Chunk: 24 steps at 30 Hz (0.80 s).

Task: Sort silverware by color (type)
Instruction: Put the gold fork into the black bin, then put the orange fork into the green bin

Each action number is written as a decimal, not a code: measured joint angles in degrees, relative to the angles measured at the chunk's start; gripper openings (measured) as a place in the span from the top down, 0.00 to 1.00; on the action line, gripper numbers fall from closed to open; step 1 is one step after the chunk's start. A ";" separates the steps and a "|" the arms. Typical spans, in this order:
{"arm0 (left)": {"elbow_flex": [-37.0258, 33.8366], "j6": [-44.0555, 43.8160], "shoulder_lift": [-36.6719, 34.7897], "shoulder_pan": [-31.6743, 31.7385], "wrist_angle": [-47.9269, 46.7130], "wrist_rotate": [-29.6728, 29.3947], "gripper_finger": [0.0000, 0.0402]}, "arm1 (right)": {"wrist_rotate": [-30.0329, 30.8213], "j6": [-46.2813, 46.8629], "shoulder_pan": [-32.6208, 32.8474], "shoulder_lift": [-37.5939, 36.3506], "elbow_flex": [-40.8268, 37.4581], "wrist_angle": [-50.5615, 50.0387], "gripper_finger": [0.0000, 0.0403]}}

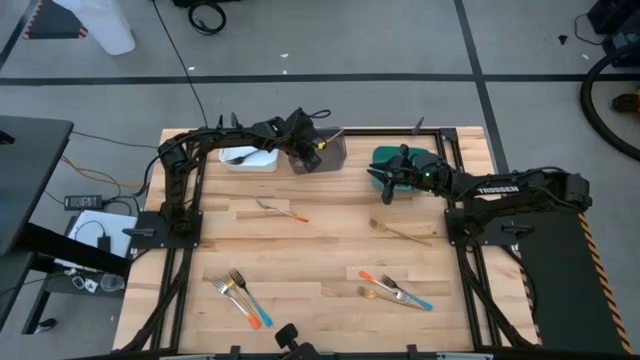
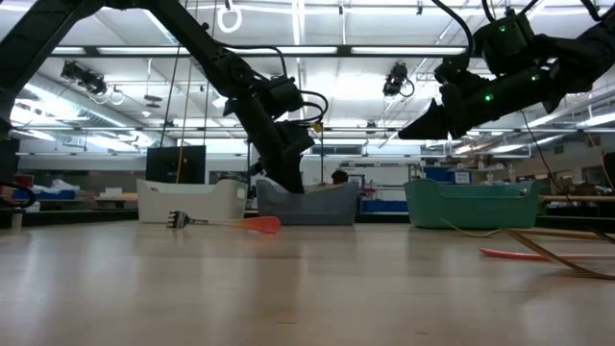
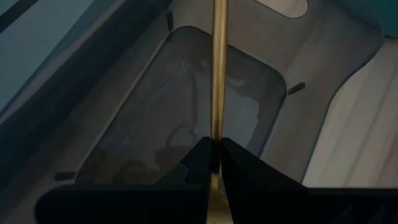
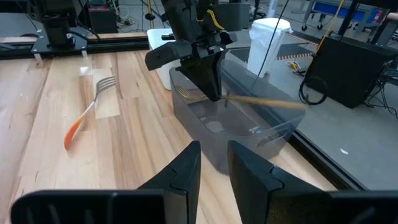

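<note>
Several forks lie scattered on the table [image 1: 330, 250] in the high view: an orange-handled fork [image 1: 281, 210], a tan fork [image 1: 402, 232], and mixed clusters near the front edge. The left hand [image 1: 318, 150] hangs over the grey bin [image 1: 335, 153]; the right hand [image 1: 383, 180] waits beside the teal bin [image 1: 390, 155]. Low view: both hands ride above the table. Left wrist view: fingers [image 3: 202, 163] pinch a golden fork [image 3: 218, 68] on its handle, over the bin. Right wrist view: its fingers [image 4: 183, 171] stand apart, empty. These forks look light, stiff and slick; I'd grip mid-handle.
</note>
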 joint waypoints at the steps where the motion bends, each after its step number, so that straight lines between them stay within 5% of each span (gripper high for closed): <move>1: 0.00 -0.04 -0.01 0.00 0.04 0.00 0.86 | -0.01 0.00 0.00 0.00 0.00 0.00 0.78; 12: 0.00 3.45 -0.46 -0.22 0.23 2.25 0.74 | 0.00 0.02 0.00 0.00 0.00 0.00 0.78; 24: 0.00 24.61 -0.05 -3.14 4.67 1.82 0.73 | 0.01 0.17 0.00 0.00 0.00 0.00 0.78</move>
